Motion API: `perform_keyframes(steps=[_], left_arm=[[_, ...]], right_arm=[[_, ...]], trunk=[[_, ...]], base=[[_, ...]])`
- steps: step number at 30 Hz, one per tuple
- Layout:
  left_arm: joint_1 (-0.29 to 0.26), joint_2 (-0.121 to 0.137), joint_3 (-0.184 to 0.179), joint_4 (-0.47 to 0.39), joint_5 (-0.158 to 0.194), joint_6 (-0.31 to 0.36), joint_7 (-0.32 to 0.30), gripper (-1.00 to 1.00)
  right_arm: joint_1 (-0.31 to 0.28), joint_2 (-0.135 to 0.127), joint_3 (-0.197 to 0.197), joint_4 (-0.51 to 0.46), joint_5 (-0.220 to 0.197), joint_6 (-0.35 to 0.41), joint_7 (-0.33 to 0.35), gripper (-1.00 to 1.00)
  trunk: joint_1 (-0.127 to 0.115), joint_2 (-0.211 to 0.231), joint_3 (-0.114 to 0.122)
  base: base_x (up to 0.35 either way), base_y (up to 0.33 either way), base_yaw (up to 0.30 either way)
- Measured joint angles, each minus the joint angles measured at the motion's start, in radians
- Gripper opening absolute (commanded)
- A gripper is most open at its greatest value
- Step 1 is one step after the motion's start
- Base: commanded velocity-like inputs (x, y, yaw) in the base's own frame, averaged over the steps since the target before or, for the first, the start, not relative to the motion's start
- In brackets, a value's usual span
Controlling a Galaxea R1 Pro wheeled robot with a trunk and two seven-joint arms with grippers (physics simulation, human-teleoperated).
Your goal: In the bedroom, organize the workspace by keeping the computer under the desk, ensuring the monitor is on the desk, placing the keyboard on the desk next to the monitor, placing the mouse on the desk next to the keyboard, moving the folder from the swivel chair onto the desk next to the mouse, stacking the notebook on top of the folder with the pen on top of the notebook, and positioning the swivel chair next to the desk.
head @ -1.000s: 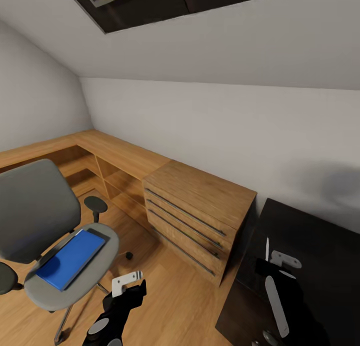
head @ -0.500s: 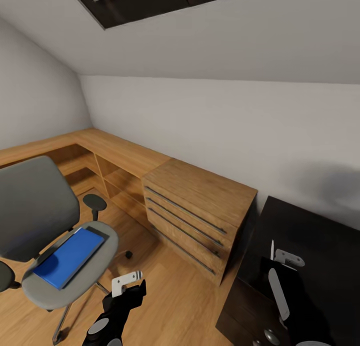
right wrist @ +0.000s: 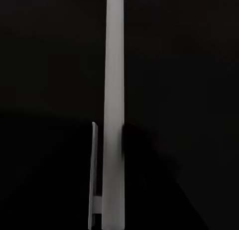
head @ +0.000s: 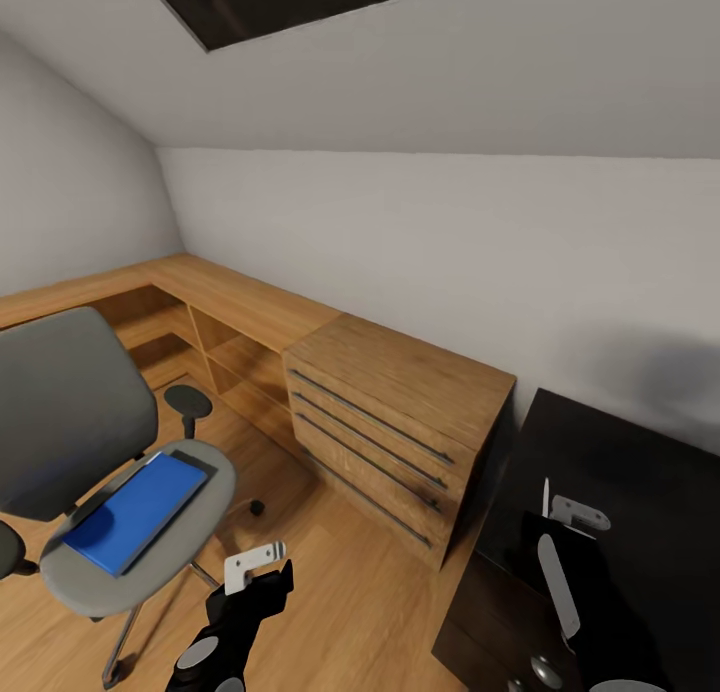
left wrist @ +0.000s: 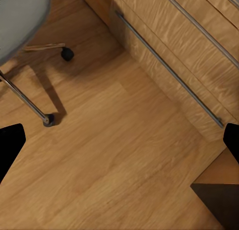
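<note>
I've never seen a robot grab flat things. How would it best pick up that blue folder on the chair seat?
A guess: by the near long edge. The folder lies flat on the swivel chair seat, its far side close to the backrest, so coming from the open front-right side, jaws straddling that thin edge, looks easiest for the left gripper.

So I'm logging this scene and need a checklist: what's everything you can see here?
swivel chair: one, grey, on the floor at left
folder: one, blue, flat on the chair's seat
shelving: one run, light wood, along the corner walls
drawer unit: one, light wood, between shelving and desk
desk: one, black, lower right
floor: light wood planks
pen: one, white, upright in the right pincer
left pincer: black, open, over the floor
right pincer: shut on the pen, over the desk
</note>
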Motion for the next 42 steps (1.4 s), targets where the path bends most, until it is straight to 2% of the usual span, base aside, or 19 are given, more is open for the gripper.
perform_keyframes(steps=[5, 6, 31, 37, 42], left_arm=[[0.000, 0.001, 0.002, 0.000, 0.000, 0.000, 0.000, 1.00], [0.000, 0.001, 0.002, 0.000, 0.000, 0.000, 0.000, 1.00], [0.000, 0.002, 0.009, 0.000, 0.000, 0.000, 0.000, 1.00], [0.000, 0.002, 0.009, 0.000, 0.000, 0.000, 0.000, 1.00], [0.000, 0.002, 0.009, 0.000, 0.000, 0.000, 0.000, 1.00]], right_arm=[[0.000, 0.001, 0.000, 0.000, 0.002, -0.001, 0.000, -1.00], [0.000, 0.001, 0.000, 0.000, 0.002, -0.001, 0.000, 1.00], [0.000, 0.003, -0.002, 0.000, 0.004, -0.002, -0.004, 1.00], [0.001, 0.014, -0.006, -0.096, -0.003, 0.002, -0.004, 1.00], [0.003, 0.030, -0.006, -0.132, -0.004, 0.004, -0.005, 1.00]], trunk=[[0.000, 0.000, 0.000], [0.000, 0.000, 0.000], [0.000, 0.000, 0.000], [0.000, 0.000, 0.000], [0.000, 0.000, 0.000]], base=[[0.000, 0.000, 0.000], [0.000, 0.000, 0.000], [0.000, 0.000, 0.000], [0.000, 0.000, 0.000], [0.000, 0.000, 0.000]])
